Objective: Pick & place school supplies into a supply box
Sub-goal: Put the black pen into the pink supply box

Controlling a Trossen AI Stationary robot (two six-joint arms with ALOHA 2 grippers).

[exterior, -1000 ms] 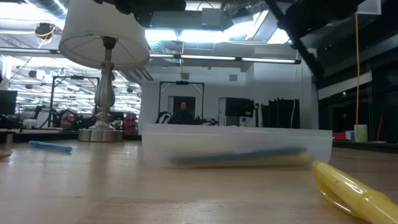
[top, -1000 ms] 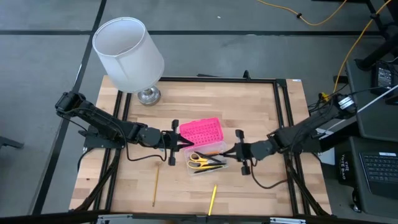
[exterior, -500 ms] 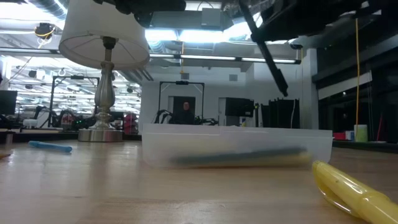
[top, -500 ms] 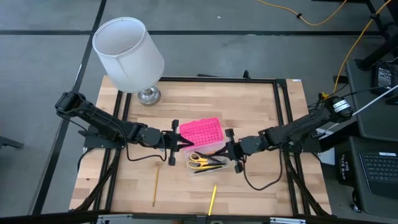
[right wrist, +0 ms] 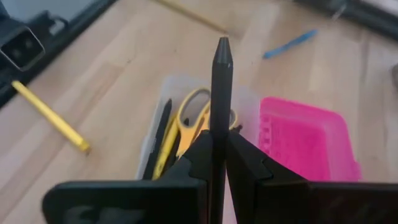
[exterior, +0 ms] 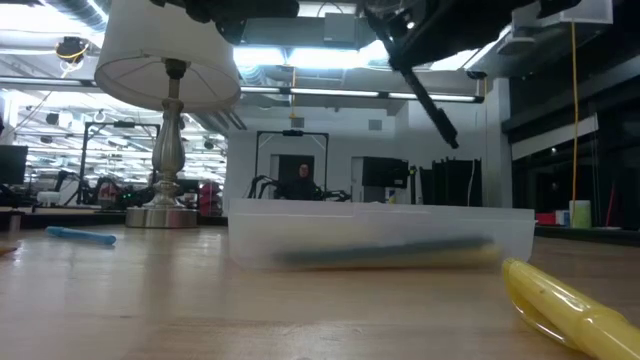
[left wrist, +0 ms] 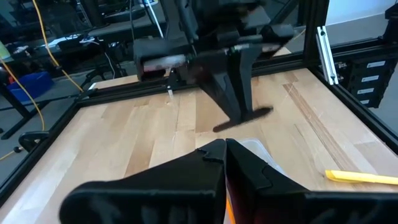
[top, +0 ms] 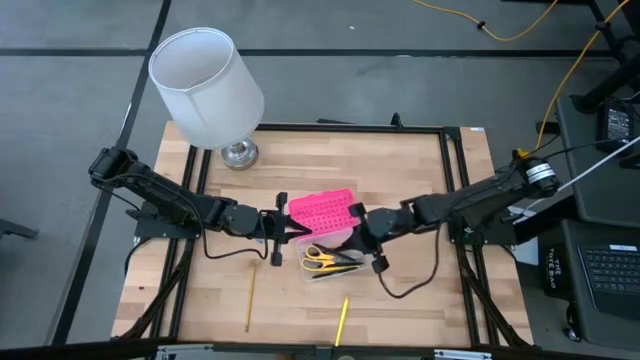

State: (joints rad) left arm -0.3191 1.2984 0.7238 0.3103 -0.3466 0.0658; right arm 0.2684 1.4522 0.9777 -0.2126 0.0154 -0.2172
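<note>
On your high view the right gripper [top: 366, 236] sits at the box's 3 o'clock end, just beside the pink lid [top: 322, 211], and its fingers [right wrist: 249, 163] are closed on a black pen [right wrist: 220, 93] that stands up between them in the right wrist view. In the low view that pen [exterior: 424, 96] hangs tilted above the clear base [exterior: 380, 236], apart from it. The left gripper [top: 274, 236] is at the box's 9 o'clock end, well above it. Its fingers [left wrist: 208, 163] are pressed together in the left wrist view, but they are too high to pinch the box edge, though the dark fingers cover that spot and only a corner of the clear base [left wrist: 258, 149] shows past them. The base [top: 335, 260] lies at the lid's 6 o'clock side and holds yellow-handled scissors [top: 320, 258] and dark pens [top: 345, 266]; from the right wrist camera you can make out the scissors [right wrist: 194, 118] and a black pen beside a yellow one, though their lower ends are cut off by the gripper. Through the frosted wall in the low view the contents are only a dark smear. Loose on the table: 1 pencil [top: 249, 298] at 7 o'clock of the box, 1 yellow pencil [top: 341, 321] at 6 o'clock, and a blue pen [exterior: 80, 236] near the lamp [top: 208, 85].
</note>
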